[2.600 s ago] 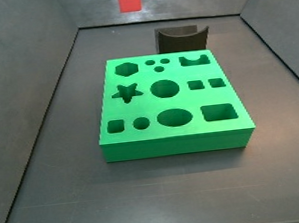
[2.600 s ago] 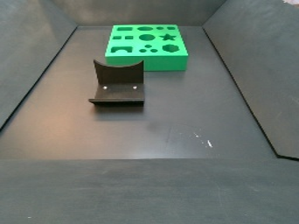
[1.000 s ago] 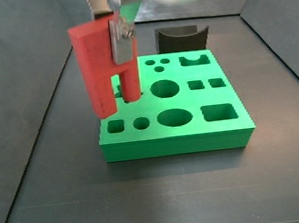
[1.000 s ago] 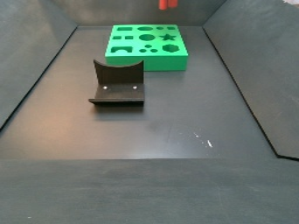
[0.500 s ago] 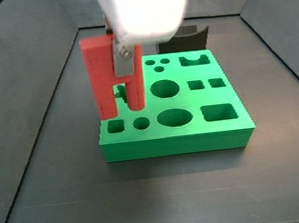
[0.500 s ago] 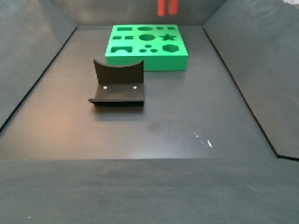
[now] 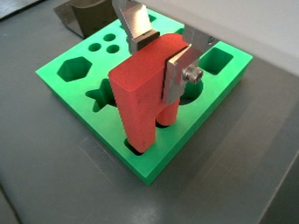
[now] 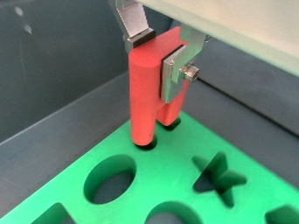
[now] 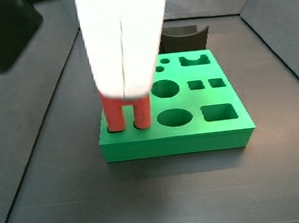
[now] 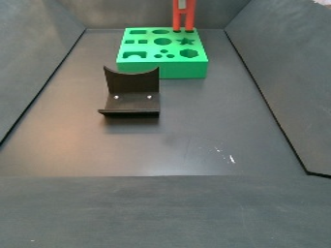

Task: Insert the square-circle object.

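Dark grey walls box in a dark bench (image 10: 195, 126), where a green block (image 9: 192, 104) full of shaped holes sits toward one end and the fixture (image 10: 130, 93) stands close beside it. Directly over the block's corner, the gripper (image 7: 162, 63) is clenched on the red piece (image 7: 142, 96), its silver fingers (image 7: 179, 73) pressed to the two broad faces near the top (the grasp looks square, not skewed). That piece stands upright with its long axis vertical, the forked end pointing down; in a side view the two legs (image 9: 125, 115) reach the block's top at the near corner, and in a wrist view the round leg (image 8: 145, 122) appears to be just entering its hole (image 8: 147, 143), though how deep it sits cannot be told. So the step in hand is judged to be the final seating push. To do it well, the piece should be kept plumb and pressed straight down, with both legs over their own openings, since a slight twist about the vertical would likely catch the square leg on its hole's edge. A gentle, steady descent seems wise, with the fingers parting only once the legs have bottomed out.
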Motion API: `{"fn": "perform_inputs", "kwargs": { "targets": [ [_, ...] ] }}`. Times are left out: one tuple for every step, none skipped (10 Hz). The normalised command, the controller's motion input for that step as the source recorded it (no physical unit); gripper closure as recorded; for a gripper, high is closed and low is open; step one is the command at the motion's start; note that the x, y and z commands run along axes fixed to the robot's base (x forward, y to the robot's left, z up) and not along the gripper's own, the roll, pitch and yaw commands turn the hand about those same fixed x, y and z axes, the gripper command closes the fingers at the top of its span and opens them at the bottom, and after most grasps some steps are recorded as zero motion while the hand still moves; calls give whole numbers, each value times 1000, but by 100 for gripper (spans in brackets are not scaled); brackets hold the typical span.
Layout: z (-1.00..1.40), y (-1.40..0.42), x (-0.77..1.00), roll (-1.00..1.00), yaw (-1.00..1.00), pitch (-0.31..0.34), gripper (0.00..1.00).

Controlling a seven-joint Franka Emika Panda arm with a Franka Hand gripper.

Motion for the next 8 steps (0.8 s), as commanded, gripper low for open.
{"fn": "perform_inputs", "kwargs": {
  "targets": [
    [-211, 0, 83, 81, 0, 27, 100],
    [-320, 0, 0, 0, 40, 0, 100],
    [-377, 51, -11, -27, 223, -31, 100],
    [-351, 174, -103, -71, 251, -59, 100],
    [-269, 191, -309, -144, 114, -80, 100],
    [-277, 51, -263, -153, 0, -46, 100],
    [-274, 0, -117, -93, -74, -3, 100],
    [-311, -29, -43, -91, -120, -20, 100]
  ]
}}
